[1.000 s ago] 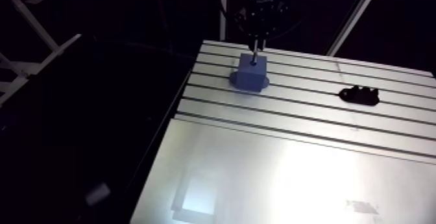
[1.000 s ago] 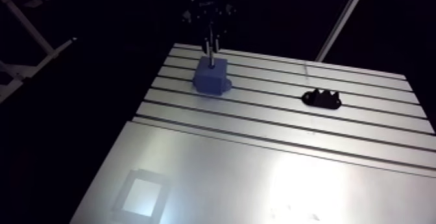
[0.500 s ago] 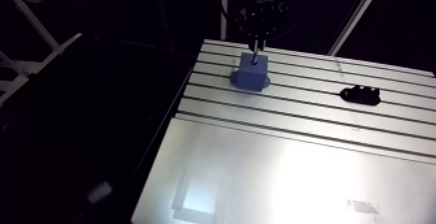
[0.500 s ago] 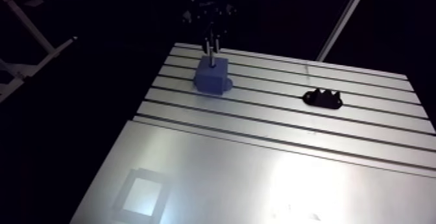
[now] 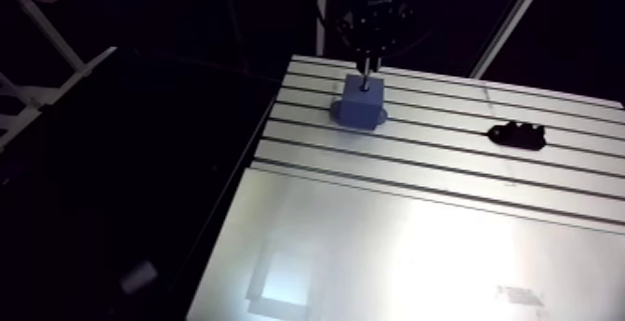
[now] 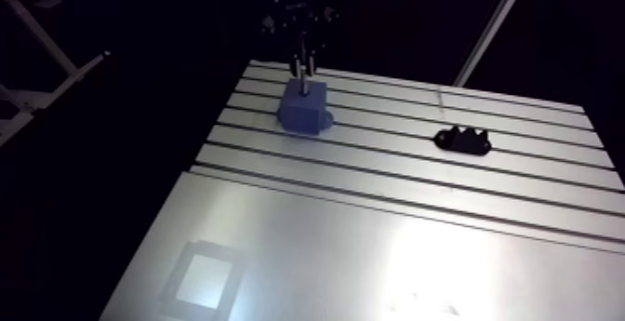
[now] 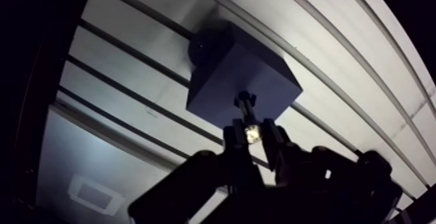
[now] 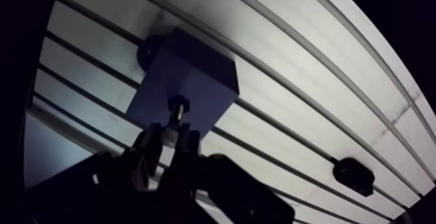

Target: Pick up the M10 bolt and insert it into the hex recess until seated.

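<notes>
A blue block with a flange stands on the slotted table near its far left corner. My gripper hangs right over the block's top, shut on the bolt. The bolt's shaft shines between the fingers, and its dark hex head points down at the block's top face. Whether the head touches the block I cannot tell. In the arm view the gripper comes down onto the block.
A small black bracket lies on the slotted part of the table, to the right of the block. The table's left edge runs close by the block, with a smooth plate nearer the camera.
</notes>
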You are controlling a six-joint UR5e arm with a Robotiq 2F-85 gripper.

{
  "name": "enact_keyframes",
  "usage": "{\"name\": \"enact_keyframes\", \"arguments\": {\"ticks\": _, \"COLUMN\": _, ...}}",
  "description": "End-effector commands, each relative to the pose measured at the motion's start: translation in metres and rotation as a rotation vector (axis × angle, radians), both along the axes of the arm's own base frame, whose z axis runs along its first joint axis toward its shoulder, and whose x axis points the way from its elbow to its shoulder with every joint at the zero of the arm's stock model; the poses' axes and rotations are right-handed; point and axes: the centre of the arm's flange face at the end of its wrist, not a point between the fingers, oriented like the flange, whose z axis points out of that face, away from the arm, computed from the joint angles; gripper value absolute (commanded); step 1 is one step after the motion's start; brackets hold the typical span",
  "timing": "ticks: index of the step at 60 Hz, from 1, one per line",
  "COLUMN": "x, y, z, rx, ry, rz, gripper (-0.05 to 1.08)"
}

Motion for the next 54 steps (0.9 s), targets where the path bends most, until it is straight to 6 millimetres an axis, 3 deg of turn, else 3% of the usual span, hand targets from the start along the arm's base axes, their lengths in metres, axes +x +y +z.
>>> {"name": "enact_keyframes", "arguments": {"ticks": 1, "x": -0.0017, "y": 0.0005, "z": -0.0045, "rx": -0.004, "ry": 0.009, "rz": 0.002, "gripper": 1.08}}
{"name": "enact_keyframes", "arguments": {"ticks": 54, "x": -0.002, "y": 0.0007, "z": -0.0117, "rx": -0.002, "ry": -0.002, "rz": 0.002, "gripper": 1.08}}
